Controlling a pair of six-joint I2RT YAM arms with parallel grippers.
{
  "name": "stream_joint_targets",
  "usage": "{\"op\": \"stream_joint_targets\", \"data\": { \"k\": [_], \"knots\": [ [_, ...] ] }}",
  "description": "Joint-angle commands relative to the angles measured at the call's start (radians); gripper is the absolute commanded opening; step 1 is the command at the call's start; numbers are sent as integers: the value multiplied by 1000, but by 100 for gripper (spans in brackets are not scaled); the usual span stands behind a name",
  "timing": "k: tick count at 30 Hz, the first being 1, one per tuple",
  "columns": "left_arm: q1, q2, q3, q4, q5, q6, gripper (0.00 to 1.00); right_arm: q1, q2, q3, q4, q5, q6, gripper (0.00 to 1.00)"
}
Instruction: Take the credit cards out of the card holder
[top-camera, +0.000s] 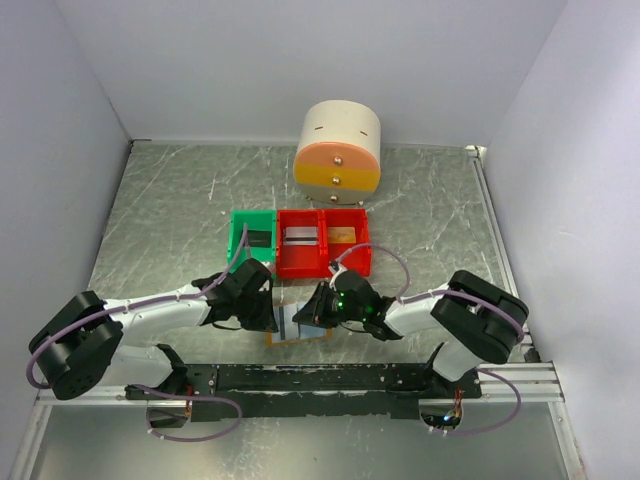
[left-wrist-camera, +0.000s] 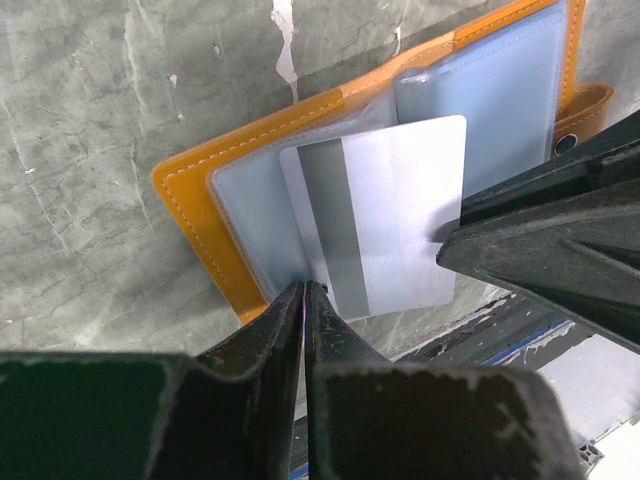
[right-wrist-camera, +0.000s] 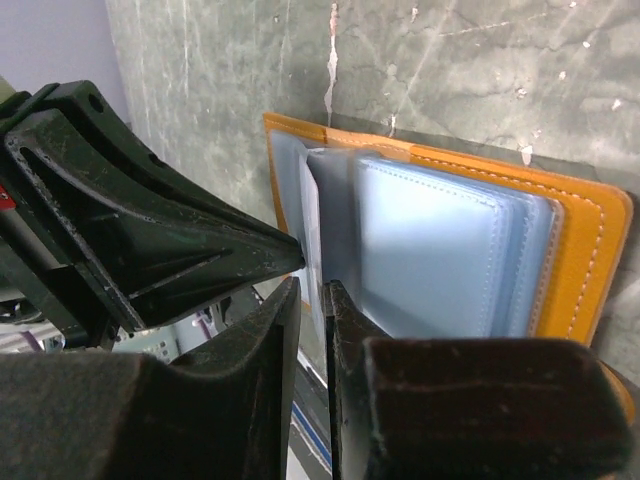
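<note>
Now, card holder (left-wrist-camera: 190, 200): open on tabletop (left-wrist-camera: 80, 120), between both claws
grey-silver card (left-wrist-camera: 400, 210): dark stripe, partway out of pale blue pocket (left-wrist-camera: 500, 90)
left claw (left-wrist-camera: 304, 288): clenched to a slit at card's corner
right claw (right-wrist-camera: 312, 295): astride card's edge, grip unclear

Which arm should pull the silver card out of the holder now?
Left, probably: the left gripper is pinched shut at the near corner of the silver card, while the right gripper has its jaws slightly apart around the card's edge.

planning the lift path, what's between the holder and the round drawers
the red bin sits between the holder and the drawers, shown in the top view
</note>
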Motion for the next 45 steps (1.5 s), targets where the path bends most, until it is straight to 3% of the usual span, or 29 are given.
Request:
{"op": "stream_joint_targets", "data": {
  "k": [1, 5, 10, 14, 19, 32, 45],
  "knots": [
    [-12, 15, 5, -42, -43, 20, 17, -16, 28, 30, 49, -80, -57, 17],
    [-13, 20, 4, -38, -41, 19, 17, -5, 77, 72, 31, -126, -79, 16],
    [-16, 24, 11, -44, -45, 20, 16, -6, 97, 54, 57, -109, -56, 4],
    [-15, 25, 12, -51, -47, 24, 16, -6, 60, 41, 15, -76, -57, 0],
    [-15, 24, 23, -68, -52, 33, 17, -8, -33, 31, -126, -10, -99, 0],
    [-22, 27, 156, -27, 49, 83, 34, -11, -4, -22, -41, -36, -39, 2],
    [-92, 180, 109, -22, -20, 27, 22, -1, -20, -45, 29, -40, -8, 16]
  ]
}}
